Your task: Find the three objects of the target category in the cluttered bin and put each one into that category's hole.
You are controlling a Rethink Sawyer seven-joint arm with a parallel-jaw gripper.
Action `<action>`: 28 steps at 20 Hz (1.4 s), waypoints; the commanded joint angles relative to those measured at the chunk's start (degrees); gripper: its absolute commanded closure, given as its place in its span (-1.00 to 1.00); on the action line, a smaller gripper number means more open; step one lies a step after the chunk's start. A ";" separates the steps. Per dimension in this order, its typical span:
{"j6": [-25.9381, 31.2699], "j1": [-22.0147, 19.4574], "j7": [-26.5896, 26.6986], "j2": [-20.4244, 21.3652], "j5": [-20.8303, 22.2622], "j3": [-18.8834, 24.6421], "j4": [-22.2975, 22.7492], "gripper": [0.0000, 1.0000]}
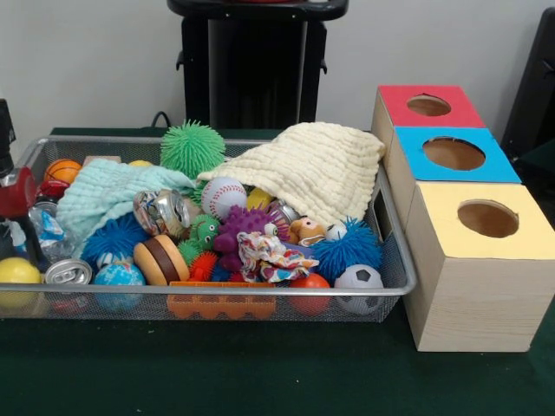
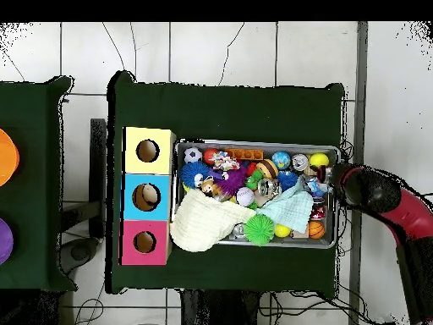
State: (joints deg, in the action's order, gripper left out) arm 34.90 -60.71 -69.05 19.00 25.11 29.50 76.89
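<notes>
While the gripper (image 1: 19, 195), its grip state indiscernible, reaches the cluttered bin's (image 1: 395, 260) left end, no bottle looks sorted yet.

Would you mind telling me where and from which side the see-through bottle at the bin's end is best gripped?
Probably from above, across its body: the see-through bottle lies low in the wire bin, wedged between the rim, the mint cloth and a yellow ball, so its sides look blocked. The gripper is already there.
</notes>
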 commanded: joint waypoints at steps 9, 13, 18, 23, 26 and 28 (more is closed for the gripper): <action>6.95 -0.29 5.15 5.54 2.37 0.20 10.40 -1.00; 7.28 -1.71 5.38 7.59 2.35 0.00 13.51 -1.00; 6.62 -1.83 6.52 6.76 4.28 -0.64 13.69 -1.00; 7.16 -1.54 7.65 4.54 5.41 -0.63 11.85 -1.00; 6.93 -1.94 8.11 3.46 5.83 -0.38 11.34 -1.00; 6.02 -2.25 7.87 3.09 6.20 -0.34 11.40 -1.00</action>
State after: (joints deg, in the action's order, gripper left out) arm 36.63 -61.97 -69.05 25.38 27.44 29.74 86.16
